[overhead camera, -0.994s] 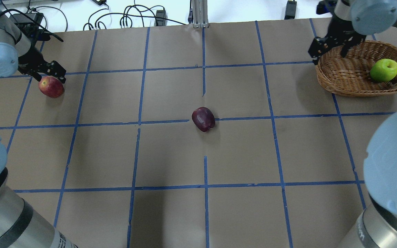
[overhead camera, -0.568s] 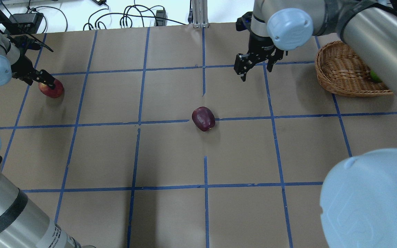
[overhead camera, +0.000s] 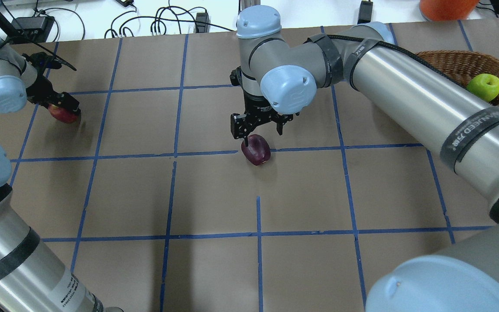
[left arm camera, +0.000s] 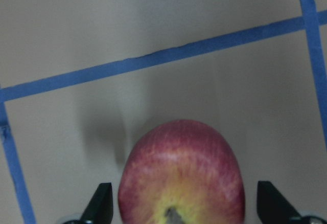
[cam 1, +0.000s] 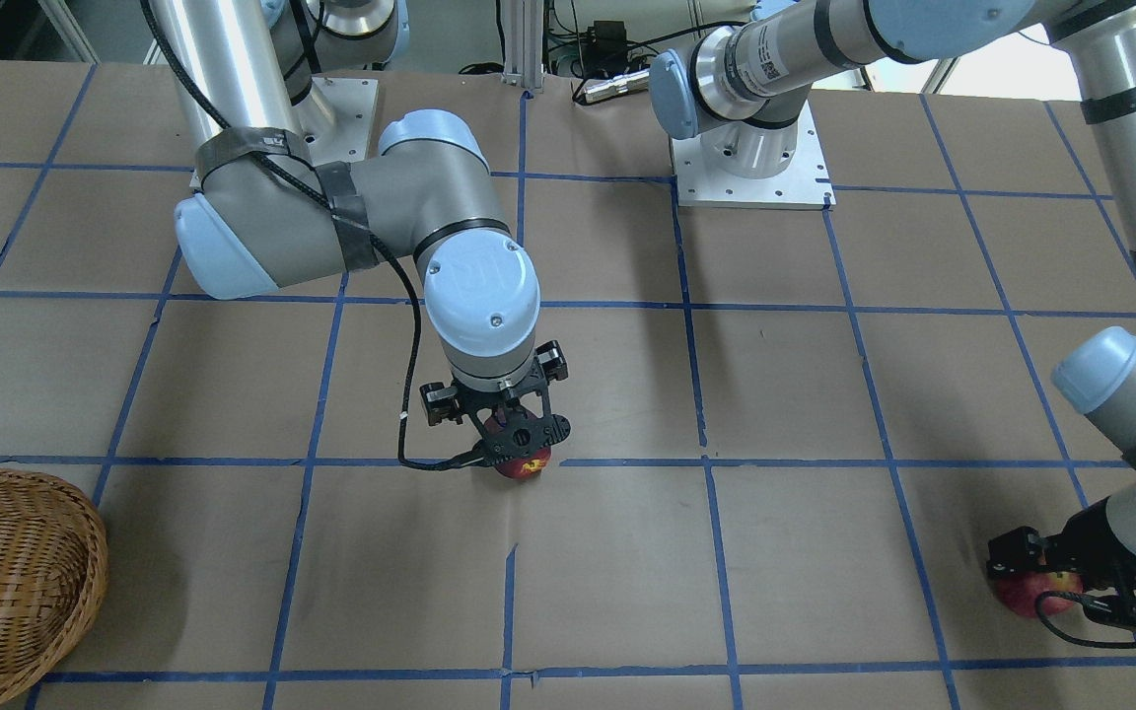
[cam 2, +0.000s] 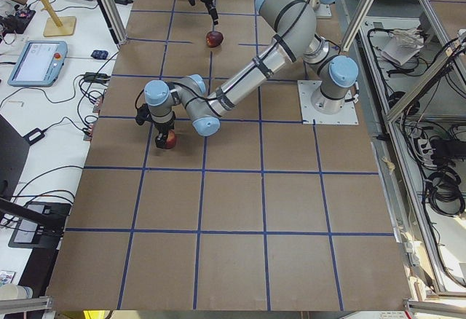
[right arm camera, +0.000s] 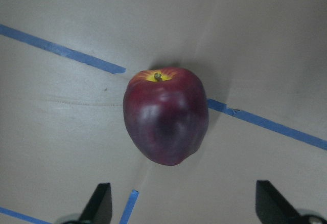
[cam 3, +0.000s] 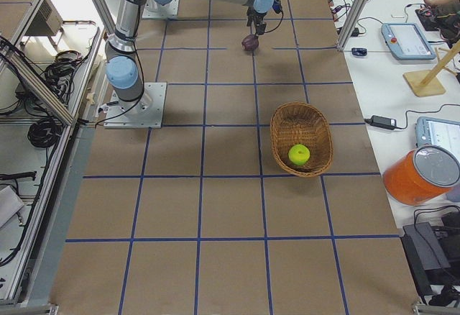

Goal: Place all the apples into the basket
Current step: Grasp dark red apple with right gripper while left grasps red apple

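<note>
Now | round glossy maroon apple (right arm camera: 166, 116) | oval woven wicker basket (cam 3: 302, 121)

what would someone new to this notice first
Both arms are at an apple at once: the right gripper hangs open over the dark maroon apple in the middle, the left gripper straddles the red apple far left. The bright green apple lies in the basket.

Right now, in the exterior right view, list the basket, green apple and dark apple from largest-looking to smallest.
1. basket
2. green apple
3. dark apple, but it sits farther from the camera, so the apples' real sizes may match.
</note>
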You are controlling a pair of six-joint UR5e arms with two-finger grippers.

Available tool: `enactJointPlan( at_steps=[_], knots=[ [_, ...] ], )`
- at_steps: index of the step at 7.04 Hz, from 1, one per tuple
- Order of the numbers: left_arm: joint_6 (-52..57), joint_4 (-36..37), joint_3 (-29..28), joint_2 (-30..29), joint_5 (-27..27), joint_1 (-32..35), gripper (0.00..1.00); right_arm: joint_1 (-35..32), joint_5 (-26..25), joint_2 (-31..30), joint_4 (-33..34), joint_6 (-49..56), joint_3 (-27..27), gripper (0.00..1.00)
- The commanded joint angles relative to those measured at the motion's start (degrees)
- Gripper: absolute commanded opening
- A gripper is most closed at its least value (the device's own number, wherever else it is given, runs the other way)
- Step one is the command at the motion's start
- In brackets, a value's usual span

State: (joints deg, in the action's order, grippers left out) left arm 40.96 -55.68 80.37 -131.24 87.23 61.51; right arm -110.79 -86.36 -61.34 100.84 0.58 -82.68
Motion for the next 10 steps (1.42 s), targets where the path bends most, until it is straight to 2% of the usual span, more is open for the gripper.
enactJointPlan(
  at_steps=[1, 2, 5, 6, 7, 8, 9, 10],
  knots=[
    [-1.31, -0.13, -0.56, -0.33, -0.13, 0.28, 0.57, -0.74, 0.05, 2.95, 4.16, -0.22, -0.72, 1.00],
    [-2.54, -1.78, -0.56, 1.24, 0.30, 0.80, 0.38, -1.09, -0.03, 4.80, 7.06, -0.31, -1.33, 1.00],
    [-15.24, -13.63, 2.75, 8.78, -0.30, 6.50, 0.38, -1.18, -0.03, 6.40, 11.21, -0.40, -4.23, 1.00],
    [-18.95, -13.84, 7.21, 12.38, -1.79, 8.09, 0.38, -1.10, -0.30, 6.49, 15.84, -0.49, -5.46, 0.82],
    [-23.16, -13.58, 11.78, 15.37, -3.54, 8.80, 0.38, -0.57, -0.99, 6.32, 17.10, 0.64, -5.04, 0.20],
    [-27.82, -13.05, 14.87, 17.66, -4.52, 10.29, 0.37, 0.65, -1.35, 5.62, 17.03, 2.22, -4.60, 0.00],
    [-33.00, -12.96, 16.56, 19.25, -4.79, 13.61, 0.37, 2.40, -3.09, 3.70, 16.76, 2.24, -4.33, 0.00],
    [-42.36, -12.87, 17.45, 20.49, -4.70, 18.77, 0.37, 6.68, -5.81, 0.11, 13.11, 2.32, -4.24, 0.00]
  ],
)
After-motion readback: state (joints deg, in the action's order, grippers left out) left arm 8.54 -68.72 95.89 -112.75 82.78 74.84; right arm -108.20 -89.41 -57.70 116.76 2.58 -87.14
